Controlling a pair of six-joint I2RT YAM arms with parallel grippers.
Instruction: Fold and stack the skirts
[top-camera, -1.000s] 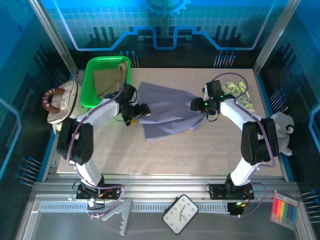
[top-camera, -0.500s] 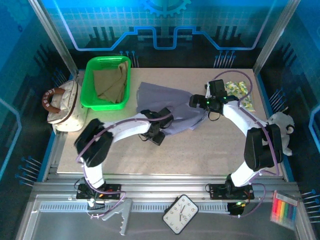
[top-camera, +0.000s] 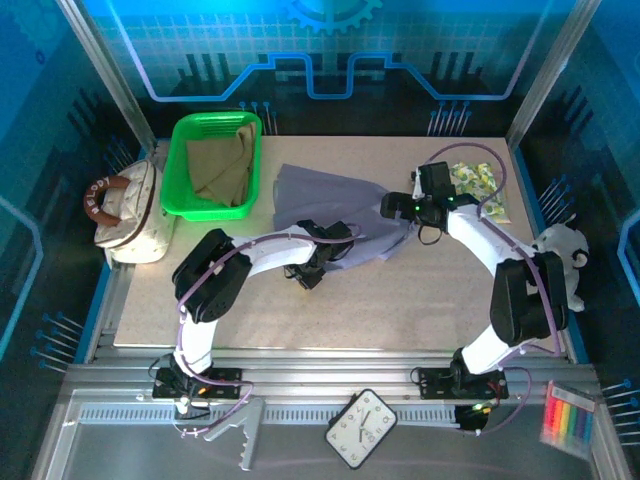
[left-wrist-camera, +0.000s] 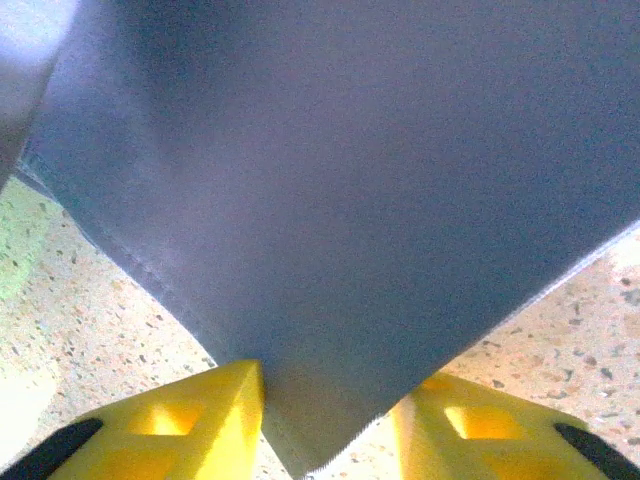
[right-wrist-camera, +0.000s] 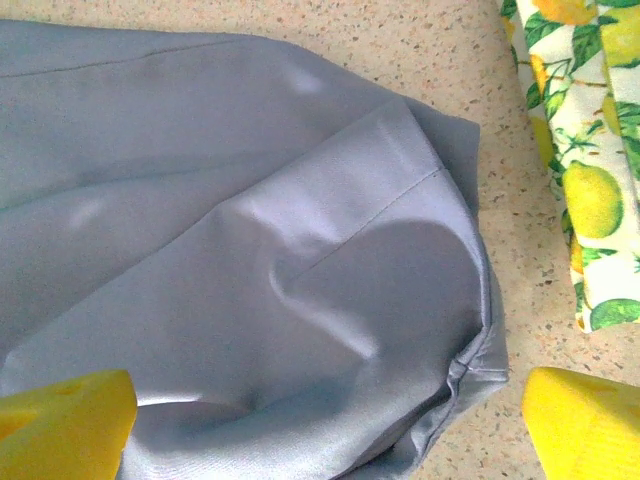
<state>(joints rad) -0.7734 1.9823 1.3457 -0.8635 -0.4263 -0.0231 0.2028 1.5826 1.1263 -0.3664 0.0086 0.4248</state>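
Task status: roughly a third done, by my reading.
- Lemon-print skirt lies flat and folded at the far right of the table; call it your stack base.
- Lavender skirt lies mid-table, rumpled and only partly folded. This is your piece in hand.
- Khaki skirt sits bundled in the green basket, not yet started.

Grippers:
- Your left gripper straddles the lavender skirt's near corner, cloth between the yellow fingers. The pinch has not bitten yet.
- Your right gripper hovers over the skirt's right edge, fingers spread wide, holding nothing.

Change over the last second: your left arm swung from the skirt's basket-side edge round to its near corner. The right gripper hardly moved.
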